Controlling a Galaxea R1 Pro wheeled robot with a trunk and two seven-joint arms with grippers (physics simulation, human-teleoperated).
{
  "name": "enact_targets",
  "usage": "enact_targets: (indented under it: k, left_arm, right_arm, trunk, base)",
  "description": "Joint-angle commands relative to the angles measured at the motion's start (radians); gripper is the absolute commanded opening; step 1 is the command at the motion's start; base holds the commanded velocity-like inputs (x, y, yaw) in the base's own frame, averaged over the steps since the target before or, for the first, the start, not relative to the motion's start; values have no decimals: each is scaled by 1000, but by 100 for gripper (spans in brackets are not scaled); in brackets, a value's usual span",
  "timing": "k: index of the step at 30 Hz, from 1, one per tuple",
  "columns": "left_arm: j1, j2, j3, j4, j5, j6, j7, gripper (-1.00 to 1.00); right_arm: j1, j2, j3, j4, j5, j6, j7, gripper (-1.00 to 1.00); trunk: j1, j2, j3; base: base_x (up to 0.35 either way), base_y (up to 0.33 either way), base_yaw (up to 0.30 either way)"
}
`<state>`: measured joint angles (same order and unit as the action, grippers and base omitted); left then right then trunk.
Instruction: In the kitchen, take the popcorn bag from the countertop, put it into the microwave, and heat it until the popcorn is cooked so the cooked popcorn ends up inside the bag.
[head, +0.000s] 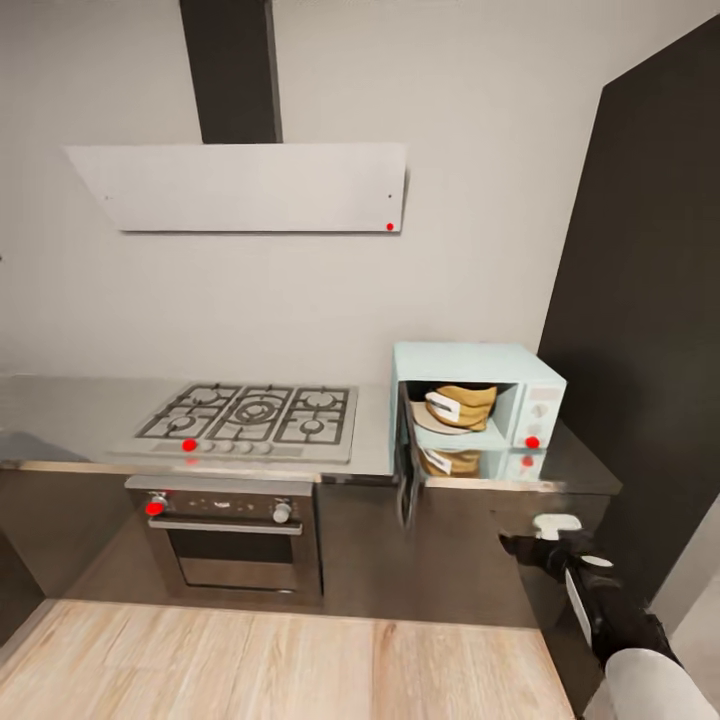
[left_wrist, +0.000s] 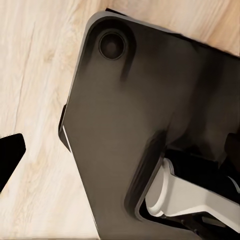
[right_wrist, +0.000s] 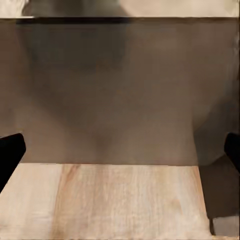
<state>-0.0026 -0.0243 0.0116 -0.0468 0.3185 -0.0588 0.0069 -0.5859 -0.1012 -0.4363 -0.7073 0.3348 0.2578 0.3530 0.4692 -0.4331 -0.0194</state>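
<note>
The microwave (head: 478, 397), a small boxy thing in pale mint with a white knob panel and a red dot, sat on the polished grey countertop (head: 80, 415) just beside the steel-grated gas hob (head: 248, 415), hard against a tall dark panel (head: 650, 300). Its dark glass door (head: 407, 470) hung wide open, edge-on and hard to read. Inside the cavity lay the popcorn bag (head: 462, 405), a coarse tan sack tipped on its side on the pale turntable, its white label facing out; the lettering was too blurred to read, and the kernels could not be made out. The bag's reflection showed in the shiny worktop below the microwave. Under the hob stood a black built-in oven (head: 235, 535) with a steel handle, and pale wood-plank floor (head: 280, 665) ran in front. The right gripper (head: 530, 545) was below the microwave in front of the dark cabinets; in its wrist view the black fingertips (right_wrist: 10, 152) stood wide apart with nothing between them. The left gripper's two fingertips hung wide apart, one over the floor, the other over the robot's dark rounded base (left_wrist: 140, 125).
</note>
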Motion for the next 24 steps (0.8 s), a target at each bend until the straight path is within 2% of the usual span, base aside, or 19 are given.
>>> enact_targets:
  k: [1, 4, 6, 7, 8, 9, 11, 12, 14, 17, 19, 24]
  left_arm:
    - [0, 0, 1, 0, 4, -2, 1, 100]
    - [0, 0, 1, 0, 4, -2, 1, 100]
    - [0, 0, -1, 0, 5, -2, 1, 100]
    - [0, 0, -3, -1, 5, -1, 1, 100]
    - [0, 2, -7, -1, 1, -2, 1, 100]
    - [0, 4, -10, -2, 0, -2, 1, 100]
    - [0, 6, -10, -24, -1, -2, 1, 100]
    - [0, 8, -9, -71, -1, 2, 1, 100]
    - [0, 13, -8, -130, 0, 7, 3, 100]
    - [0, 27, -6, -252, -1, 10, 6, 100]
    - [0, 25, -6, -297, -1, 11, 7, 100]
    - [0, 26, -7, -321, -1, 24, 7, 100]
  right_arm:
    - [24, -4, -5, -2, 9, 4, 9, 100]
    - [74, -9, -5, 9, 9, 8, 7, 100]
    - [112, -19, -5, 65, 9, 9, 6, 100]
    - [128, -33, -5, 164, 8, 9, 3, 100]
    - [137, -58, -3, 387, 9, 7, -8, 100]
    - [139, -63, -1, 494, 10, 3, -14, 100]
    - [139, -64, 3, 611, 15, -2, -18, 100]
    - [140, -63, 5, 681, 32, -4, -20, 100]
    - [143, -62, 6, 719, 56, -9, -21, 100]
    - [217, -57, 7, 736, 68, -58, -23, 100]
    - [246, -53, 8, 737, 70, -76, -23, 100]
    - [277, -56, 8, 738, 81, -98, -26, 100]
  trunk:
    - [0, -2, -2]
    - [0, -2, -2]
    - [0, -2, -2]
    - [0, -2, -2]
    - [0, -2, -2]
    - [0, -2, -2]
    - [0, -2, -2]
    - [0, -2, -2]
    - [0, -2, -2]
    - [0, -2, -2]
    - [0, -2, -2]
    - [0, -2, -2]
  base:
    - [-319, 0, 0]
    - [-319, 0, 0]
    - [-272, 0, 0]
    - [-111, 0, 0]
    - [-23, 0, 0]
    - [-10, 0, 0]
    - [-4, 0, 0]
    - [-1, 0, 0]
    - [0, 0, 0]
    - [0, 0, 0]
    - [0, 0, 0]
    - [124, 0, 0]
